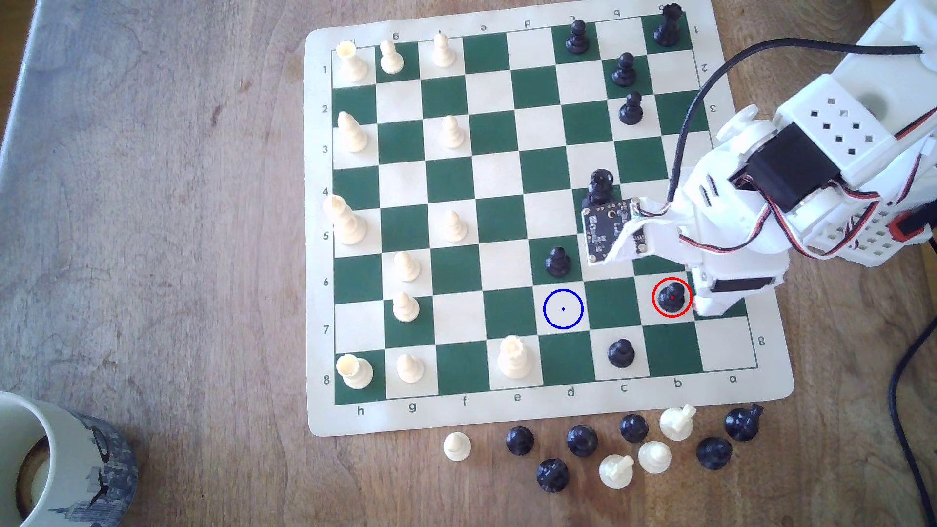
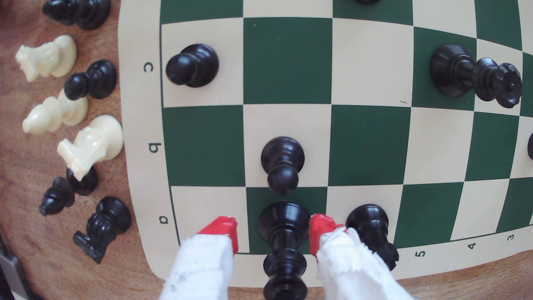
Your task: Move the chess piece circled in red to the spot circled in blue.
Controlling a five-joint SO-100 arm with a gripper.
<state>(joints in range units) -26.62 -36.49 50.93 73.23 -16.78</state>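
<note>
Since the black pawn (image 1: 672,296) on its cream b7 square is light, rigid, glossy plastic, pinch under the ball head at the collar. Gripper (image 2: 273,230) jaws spread, straddling a taller black piece (image 2: 284,228) beside it, gripping nothing; blue ring (image 1: 563,308) on d7 is free.

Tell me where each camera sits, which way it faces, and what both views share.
Exterior view: above the table, looking down on the green and cream vinyl chess mat; the white arm enters from the exterior view's right.
Wrist view: on the arm, looking down past the open red-tipped gripper, which straddles a tall black piece.
Shared: the small glossy black pawn and the captured pieces off the mat.
</note>
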